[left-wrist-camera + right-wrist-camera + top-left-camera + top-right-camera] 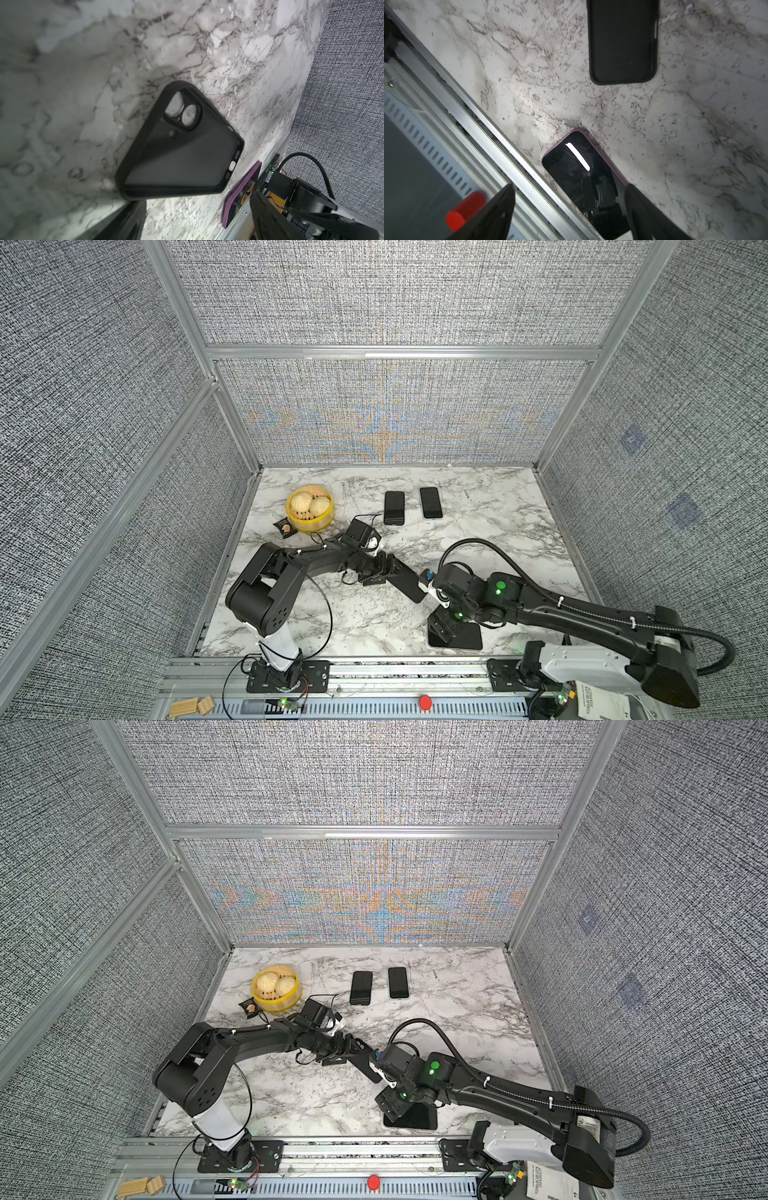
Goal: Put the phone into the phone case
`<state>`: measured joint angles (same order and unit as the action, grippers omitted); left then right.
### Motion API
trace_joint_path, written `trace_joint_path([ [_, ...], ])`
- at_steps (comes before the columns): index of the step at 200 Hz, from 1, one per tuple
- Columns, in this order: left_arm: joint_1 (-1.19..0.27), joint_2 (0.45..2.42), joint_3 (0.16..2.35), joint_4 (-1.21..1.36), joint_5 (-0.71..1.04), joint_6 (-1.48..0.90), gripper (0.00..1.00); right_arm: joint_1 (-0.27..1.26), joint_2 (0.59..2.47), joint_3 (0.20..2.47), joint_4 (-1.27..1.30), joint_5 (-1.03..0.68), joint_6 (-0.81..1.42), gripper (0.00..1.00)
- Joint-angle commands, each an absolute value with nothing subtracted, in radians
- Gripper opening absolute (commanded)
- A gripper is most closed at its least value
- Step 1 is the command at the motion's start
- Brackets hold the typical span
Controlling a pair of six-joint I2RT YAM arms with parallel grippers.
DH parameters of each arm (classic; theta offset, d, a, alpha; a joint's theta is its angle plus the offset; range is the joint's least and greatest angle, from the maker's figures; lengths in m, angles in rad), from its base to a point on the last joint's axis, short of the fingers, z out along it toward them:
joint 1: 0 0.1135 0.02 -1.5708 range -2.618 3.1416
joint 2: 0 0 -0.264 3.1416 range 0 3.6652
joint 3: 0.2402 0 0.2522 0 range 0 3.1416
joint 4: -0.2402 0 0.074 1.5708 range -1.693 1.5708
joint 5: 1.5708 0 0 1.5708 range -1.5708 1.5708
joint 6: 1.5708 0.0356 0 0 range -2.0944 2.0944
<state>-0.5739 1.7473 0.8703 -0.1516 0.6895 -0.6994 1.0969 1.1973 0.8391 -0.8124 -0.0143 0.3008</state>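
From my station I saw the phone (581, 172) lying flat and screen up on the marble tabletop (498, 531), at its front edge just beside the aluminium rail (477, 124). It had a purple rim, and a bright strip of light reflected in its dark glass.

The right gripper (570, 187) hung low over it with its claw spread wide. One finger was on the rail side of the phone and one on the marble side, and neither gripped the phone.

The black phone case (180, 158) lay open side up nearer the middle of the table, set diagonally in both top views, with bare marble between it and the phone. Its camera cut-out was at the end nearest the left arm.

The left gripper (388, 568) was at the case's near end, its claw also wide. The case end sat just ahead of the fingertips, and I could not tell whether they touched it.

Toward the back wall two other dark phones (394, 508) (430, 502) lay side by side. To their left stood a yellow steamer basket (311, 524) holding buns (301, 502). A red button (465, 212) sat on the frame below the rail.
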Motion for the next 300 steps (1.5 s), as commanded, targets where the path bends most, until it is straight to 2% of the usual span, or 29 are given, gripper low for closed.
trace_joint_path([
  [1,-0.574,1.785,0.903,-0.143,0.677,-0.673,0.81,1.142,1.237,0.857,-0.906,0.050,0.370,0.87],
  [42,-0.568,1.825,0.938,-0.146,0.701,-0.657,0.80,1.285,1.320,0.835,-0.902,0.188,0.530,0.99],
  [98,-0.537,1.807,0.922,-0.163,0.715,-0.632,0.80,1.358,1.519,0.882,-0.977,0.285,0.582,0.99],
  [150,-0.527,1.794,0.900,-0.153,0.719,-0.634,0.80,1.349,1.568,0.855,-0.935,0.289,0.565,0.99],
  [241,-0.526,1.800,0.894,-0.129,0.730,-0.653,0.80,1.111,1.555,0.858,-0.914,0.325,0.605,0.99],
  [300,-0.526,1.791,0.904,-0.141,0.726,-0.655,0.80,0.922,1.563,0.820,-0.840,0.249,0.661,0.99],
])
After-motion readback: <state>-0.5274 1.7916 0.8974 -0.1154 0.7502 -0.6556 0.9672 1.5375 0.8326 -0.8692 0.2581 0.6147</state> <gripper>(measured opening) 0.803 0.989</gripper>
